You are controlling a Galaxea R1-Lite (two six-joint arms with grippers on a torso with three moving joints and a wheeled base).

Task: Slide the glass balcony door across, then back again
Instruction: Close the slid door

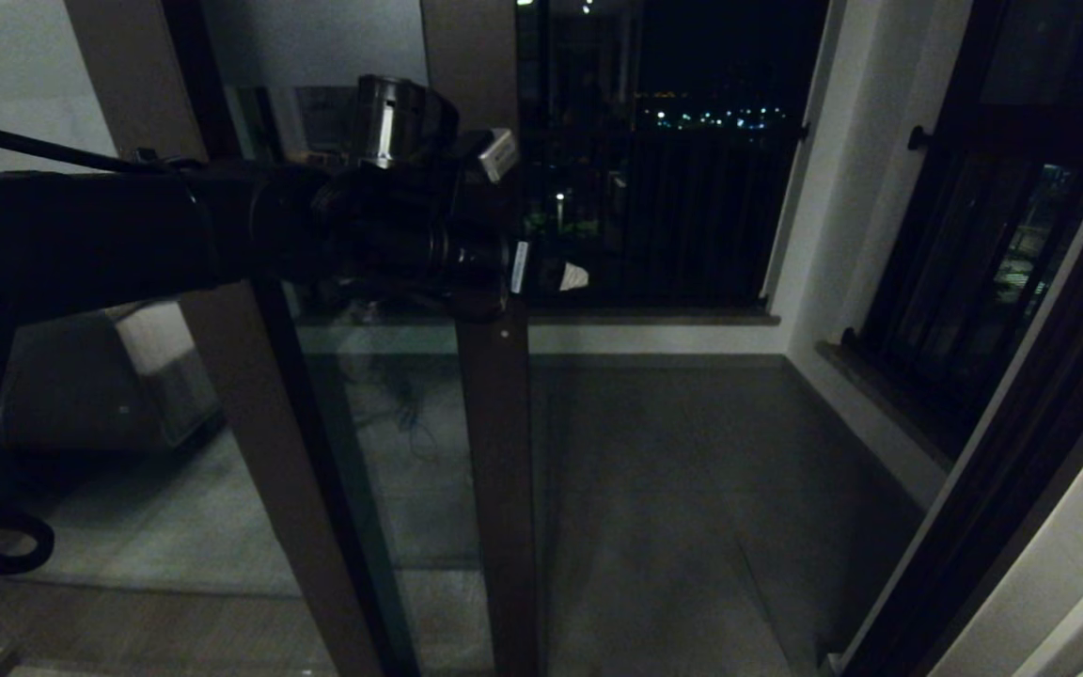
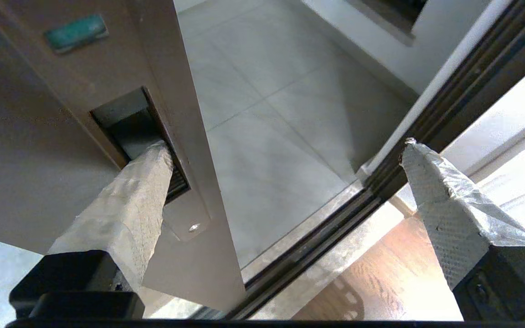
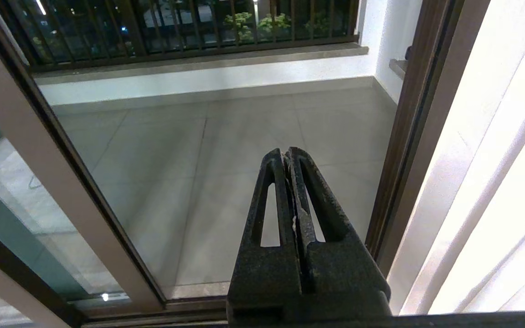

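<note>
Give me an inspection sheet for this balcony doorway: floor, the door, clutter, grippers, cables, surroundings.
Surface: grey tiled balcony floor, bare where seen.
Job's things: glass balcony door partly open; recessed handle in its edge stile.
Clutter: pale boxy object behind the glass, kind unclear.
Grippers: left gripper open, one wrapped finger tip set in the handle recess, the other clear of the door. Right gripper shut, holding nothing, facing the doorway.
Cables: thin dark cable running along the left arm.
Surroundings: balcony railing, greenery and night lights beyond; door track; barred window on the right.
</note>
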